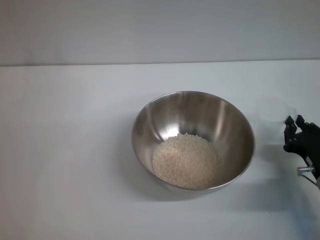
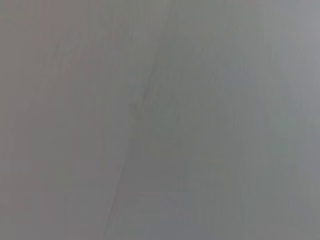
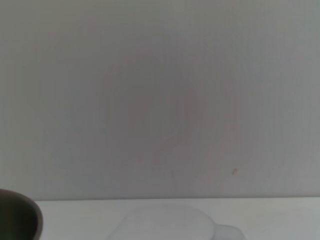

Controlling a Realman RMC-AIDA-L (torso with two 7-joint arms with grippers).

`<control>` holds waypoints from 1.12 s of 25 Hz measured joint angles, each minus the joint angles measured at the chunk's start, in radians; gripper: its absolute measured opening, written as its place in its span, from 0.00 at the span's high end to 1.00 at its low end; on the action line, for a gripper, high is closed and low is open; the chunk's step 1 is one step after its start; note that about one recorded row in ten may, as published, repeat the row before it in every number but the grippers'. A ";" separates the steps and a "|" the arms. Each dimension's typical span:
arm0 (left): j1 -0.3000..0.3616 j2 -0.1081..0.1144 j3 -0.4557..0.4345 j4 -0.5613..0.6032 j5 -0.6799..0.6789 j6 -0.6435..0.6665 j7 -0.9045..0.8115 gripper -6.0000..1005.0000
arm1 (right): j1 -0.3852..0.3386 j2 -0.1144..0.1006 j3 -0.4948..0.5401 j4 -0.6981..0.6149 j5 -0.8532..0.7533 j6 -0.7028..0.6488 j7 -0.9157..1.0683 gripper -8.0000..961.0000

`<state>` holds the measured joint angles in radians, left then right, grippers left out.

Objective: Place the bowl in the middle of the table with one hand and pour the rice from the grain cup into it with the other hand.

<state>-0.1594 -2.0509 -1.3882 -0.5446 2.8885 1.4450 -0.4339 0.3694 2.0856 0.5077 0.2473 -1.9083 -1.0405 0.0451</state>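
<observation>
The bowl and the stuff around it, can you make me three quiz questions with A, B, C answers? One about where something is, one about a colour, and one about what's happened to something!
1. Where is the rice?
A. Spilled across the table
B. Inside the bowl
C. Inside the grain cup

2. What colour is the table?
A. White
B. Brown
C. Green

3. What state is the grain cup in?
A. Full of rice
B. Lying inside the bowl
C. Empty, standing on the table

Answers:
1. B, the pale grains lie heaped in the bottom of the steel bowl.
2. A, the bare tabletop is plain white all around the bowl.
3. C, the clear cup stands beside the bowl on the robot's right, just beyond the right gripper, with no grains visible in it.
</observation>
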 joint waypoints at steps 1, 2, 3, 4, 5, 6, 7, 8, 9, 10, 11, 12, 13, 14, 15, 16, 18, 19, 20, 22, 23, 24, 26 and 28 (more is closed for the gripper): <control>0.003 0.000 0.000 0.000 0.000 0.007 0.000 0.13 | -0.006 0.000 -0.005 0.004 0.000 -0.008 0.000 0.80; 0.005 0.000 0.000 0.000 0.000 0.008 0.000 0.13 | -0.006 0.000 -0.005 0.004 0.000 -0.008 0.000 0.80; 0.006 0.000 0.000 0.000 0.000 0.008 0.000 0.13 | -0.011 0.000 -0.007 0.007 0.000 -0.013 0.000 0.80; 0.007 0.001 0.000 0.000 0.000 0.008 0.000 0.13 | -0.022 0.001 -0.008 0.015 0.000 -0.026 -0.002 0.80; 0.007 0.001 0.000 0.000 0.000 0.008 0.000 0.13 | -0.022 0.001 -0.008 0.015 0.000 -0.026 -0.002 0.80; 0.008 0.002 0.000 0.001 0.000 0.008 -0.001 0.13 | -0.034 0.001 -0.013 0.019 0.000 -0.045 -0.003 0.80; 0.009 0.002 0.001 0.002 0.000 0.008 -0.001 0.13 | -0.034 0.001 -0.013 0.019 0.000 -0.045 -0.003 0.80; 0.010 0.002 0.001 0.003 0.000 0.008 -0.002 0.13 | -0.042 0.001 -0.018 0.021 0.000 -0.059 -0.003 0.79; 0.010 0.003 0.001 0.005 0.000 0.008 -0.002 0.13 | -0.058 0.001 -0.030 0.030 0.000 -0.087 -0.003 0.79; 0.011 0.003 0.001 0.008 0.000 0.008 -0.002 0.13 | -0.058 0.001 -0.030 0.030 0.000 -0.087 -0.003 0.79; 0.011 0.003 0.001 0.009 0.000 0.008 -0.002 0.13 | -0.064 0.001 -0.032 0.034 0.000 -0.097 -0.003 0.79; 0.011 0.003 0.001 0.011 0.000 0.008 -0.002 0.13 | -0.073 0.001 -0.034 0.037 0.000 -0.107 -0.003 0.79; 0.011 0.003 0.000 0.012 0.000 0.008 -0.002 0.13 | -0.082 0.001 -0.038 0.038 0.000 -0.122 -0.003 0.79; 0.011 0.003 0.000 0.016 0.000 0.007 -0.001 0.13 | -0.099 0.001 -0.045 0.039 0.000 -0.155 -0.003 0.79; 0.011 0.003 0.000 0.016 0.000 0.007 -0.001 0.13 | -0.099 0.001 -0.045 0.039 0.000 -0.155 -0.003 0.79; 0.012 0.003 0.000 0.019 0.000 0.006 0.000 0.13 | -0.121 0.001 -0.050 0.039 0.000 -0.211 -0.004 0.79; 0.012 0.003 0.000 0.026 0.000 0.004 0.003 0.13 | -0.131 0.001 -0.050 0.039 0.000 -0.246 -0.004 0.79; 0.014 0.003 0.000 0.036 0.000 0.003 0.007 0.13 | -0.145 0.001 -0.050 0.040 0.000 -0.305 -0.004 0.79; 0.014 0.003 0.000 0.036 0.000 0.003 0.007 0.13 | -0.145 0.001 -0.050 0.040 0.000 -0.305 -0.004 0.79; 0.015 0.002 -0.001 0.042 0.000 0.002 0.009 0.13 | -0.150 -0.002 -0.045 0.039 0.002 -0.355 -0.003 0.79; 0.014 -0.002 -0.002 0.064 0.000 -0.001 0.012 0.13 | -0.150 -0.003 -0.041 0.038 0.004 -0.369 -0.001 0.79; 0.012 -0.003 -0.004 0.075 0.000 -0.002 0.012 0.13 | -0.142 -0.005 -0.034 0.035 0.008 -0.385 0.002 0.79; 0.009 -0.004 -0.005 0.084 0.000 -0.003 0.013 0.13 | -0.134 -0.006 -0.023 0.030 0.008 -0.397 0.003 0.79; 0.005 -0.004 -0.006 0.096 0.000 -0.008 0.020 0.13 | -0.130 -0.007 -0.012 0.029 0.009 -0.404 0.003 0.79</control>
<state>-0.1546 -2.0551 -1.3944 -0.4486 2.8885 1.4369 -0.4139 0.2396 2.0790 0.4957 0.2760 -1.8997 -1.4448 0.0478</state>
